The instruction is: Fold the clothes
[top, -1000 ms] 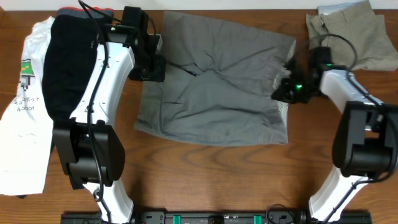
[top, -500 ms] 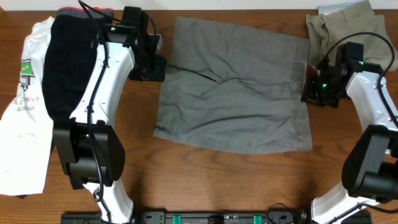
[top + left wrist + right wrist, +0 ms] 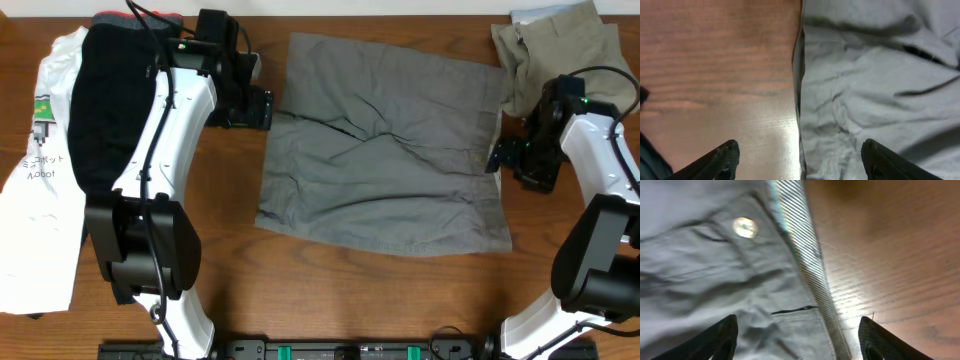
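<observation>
Wooden tabletop (image 3: 380,290) runs under both arms: the left gripper (image 3: 801,157) hangs spread and empty over one side edge of the grey shorts (image 3: 385,150). The right gripper (image 3: 799,332) is likewise parted and empty above their striped waistband (image 3: 805,255), and the shorts lie flat but rumpled mid-table between them. Such light, limp cloth will likely sag and crease, so the firmer waistband and corners look the best holds. No container shows; black trousers (image 3: 105,110), a white T-shirt (image 3: 35,230) and khaki shorts (image 3: 560,50) lie loose at the sides.

Reddish-brown wooden table (image 3: 340,300), visible grain, soft glare, black rail (image 3: 130,351) along near edge
</observation>
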`<act>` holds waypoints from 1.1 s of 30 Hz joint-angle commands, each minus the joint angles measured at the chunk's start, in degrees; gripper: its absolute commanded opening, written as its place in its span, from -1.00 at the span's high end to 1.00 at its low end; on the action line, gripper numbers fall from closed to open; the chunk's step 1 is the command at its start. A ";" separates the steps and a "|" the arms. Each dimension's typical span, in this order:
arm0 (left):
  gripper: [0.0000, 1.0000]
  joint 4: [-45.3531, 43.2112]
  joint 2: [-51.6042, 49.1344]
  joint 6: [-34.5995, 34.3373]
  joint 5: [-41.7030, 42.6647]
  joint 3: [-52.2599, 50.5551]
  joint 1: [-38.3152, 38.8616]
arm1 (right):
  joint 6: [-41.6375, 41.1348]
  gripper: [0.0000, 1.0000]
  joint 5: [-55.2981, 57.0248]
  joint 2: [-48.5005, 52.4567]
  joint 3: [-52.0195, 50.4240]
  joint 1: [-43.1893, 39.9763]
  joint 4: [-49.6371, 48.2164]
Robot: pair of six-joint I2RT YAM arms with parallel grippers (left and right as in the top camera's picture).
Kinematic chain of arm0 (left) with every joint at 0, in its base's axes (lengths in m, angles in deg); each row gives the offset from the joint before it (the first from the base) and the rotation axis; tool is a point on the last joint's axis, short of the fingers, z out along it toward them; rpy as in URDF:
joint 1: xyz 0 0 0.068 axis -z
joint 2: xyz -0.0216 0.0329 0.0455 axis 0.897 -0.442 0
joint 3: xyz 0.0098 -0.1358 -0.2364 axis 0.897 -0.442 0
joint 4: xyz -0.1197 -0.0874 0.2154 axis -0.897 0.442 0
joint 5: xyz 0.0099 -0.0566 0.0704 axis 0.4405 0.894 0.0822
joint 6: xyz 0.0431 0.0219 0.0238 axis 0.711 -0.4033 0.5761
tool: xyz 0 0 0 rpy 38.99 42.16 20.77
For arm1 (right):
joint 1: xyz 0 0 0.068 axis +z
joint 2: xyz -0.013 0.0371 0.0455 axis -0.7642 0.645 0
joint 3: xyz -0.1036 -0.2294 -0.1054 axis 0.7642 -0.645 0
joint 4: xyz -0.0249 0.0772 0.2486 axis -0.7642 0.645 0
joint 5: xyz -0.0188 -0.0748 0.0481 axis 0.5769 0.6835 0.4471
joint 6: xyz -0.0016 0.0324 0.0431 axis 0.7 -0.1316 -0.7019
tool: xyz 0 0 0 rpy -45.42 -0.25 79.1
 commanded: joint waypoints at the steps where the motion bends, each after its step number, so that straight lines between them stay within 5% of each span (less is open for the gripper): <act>1: -0.59 -1.84 1.25 -0.24 -0.33 0.04 0.02 | 4.17 -0.43 -4.11 -1.70 6.40 1.40 0.59; 10: -0.44 -15.69 -2.05 6.93 13.03 0.04 0.90 | 4.85 -0.04 -5.33 -3.61 12.63 4.07 -0.81; 17: 0.13 -31.82 -11.13 7.54 14.99 0.04 4.04 | 4.83 0.67 -5.60 -3.61 12.59 4.31 0.83; 24: 0.25 -45.24 -18.88 7.56 14.99 0.04 7.30 | 4.83 0.70 -5.55 -3.61 12.57 4.31 3.17; 33: 0.22 -51.30 -25.27 3.80 14.71 0.04 7.69 | 3.52 0.74 -6.34 -3.61 12.52 5.99 3.08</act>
